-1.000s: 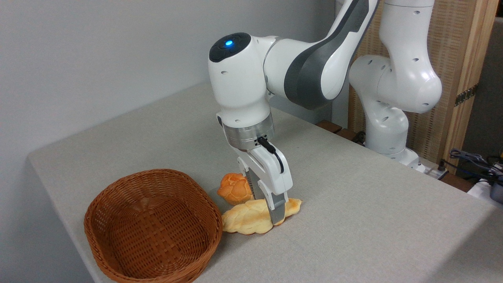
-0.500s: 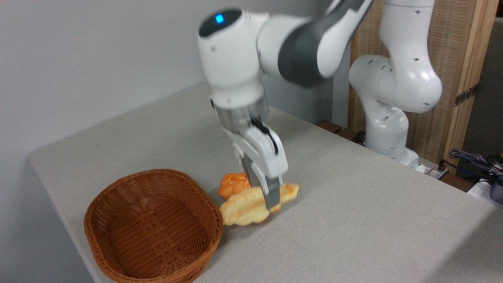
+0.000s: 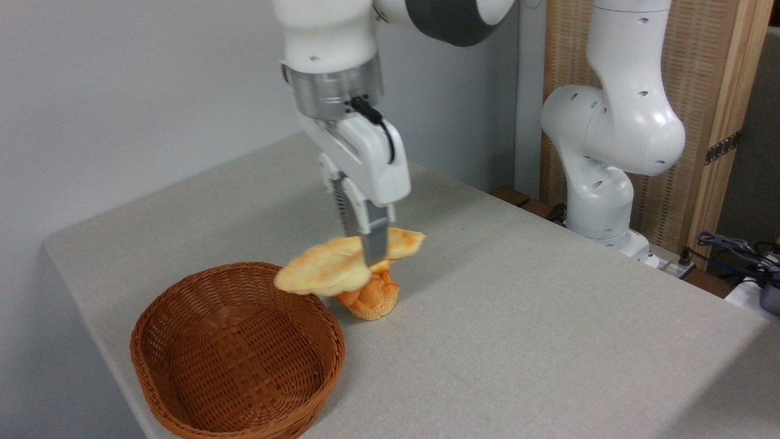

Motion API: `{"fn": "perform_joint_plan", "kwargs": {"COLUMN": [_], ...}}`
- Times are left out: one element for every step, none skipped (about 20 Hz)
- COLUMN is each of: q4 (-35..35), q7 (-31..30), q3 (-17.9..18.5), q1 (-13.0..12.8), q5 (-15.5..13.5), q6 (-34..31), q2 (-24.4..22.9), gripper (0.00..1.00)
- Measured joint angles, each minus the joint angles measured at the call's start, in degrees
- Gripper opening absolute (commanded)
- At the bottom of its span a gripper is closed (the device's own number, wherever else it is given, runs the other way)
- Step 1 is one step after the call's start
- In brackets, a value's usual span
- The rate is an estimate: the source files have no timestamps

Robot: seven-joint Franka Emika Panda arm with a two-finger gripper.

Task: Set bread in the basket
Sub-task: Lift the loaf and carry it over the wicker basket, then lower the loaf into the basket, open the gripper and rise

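The jaws of the gripper (image 3: 365, 253) pinch the bread (image 3: 332, 265) near its middle, holding it in the air above the counter (image 3: 518, 317), just beside the basket (image 3: 234, 350) and in front of an orange bun (image 3: 372, 296)

I see a grey table (image 3: 548, 341) running from near right to far left. A plain pale wall (image 3: 122, 91) stands behind it on the left. At far right is a wooden screen (image 3: 713, 73), with cables (image 3: 731, 247) below.
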Motion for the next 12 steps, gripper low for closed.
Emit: {"fn": "perform_joint_plan", "kwargs": {"q4": [1.95,4.23,6.21,8.40,10.44,12.14,13.34,14.06,14.41,14.52,14.57,14.64], "q7": [-1.21,-2.96,-4.53,-6.17,-7.63,-9.18,-10.96,-13.06,-15.46,-17.90,-20.14,-21.48], "q3": [0.00,-0.03,-0.10,-0.20,-0.28,-0.32,-0.37,-0.52,-0.89,-1.58,-2.37,-2.85], "q1": [-0.02,-0.08,-0.16,-0.31,-0.62,-1.07,-1.60,-2.15,-2.61,-2.93,-3.17,-3.37], "q5": [-0.87,-1.87,-2.55,-3.08,-3.52,-3.78,-3.89,-3.94,-4.02,-4.03,-4.03,-4.03], "q6": [0.06,0.16,0.33,0.54,0.77,1.25,2.06,3.14,4.33,5.59,6.70,7.38], "q2": [1.52,3.39,5.05,6.89,8.68,10.31,11.64,12.74,13.72,14.65,15.58,16.28], "gripper": [0.43,0.46,0.54,0.62,0.80,0.93,1.00,1.00,1.00,1.00,1.00,1.00]}}
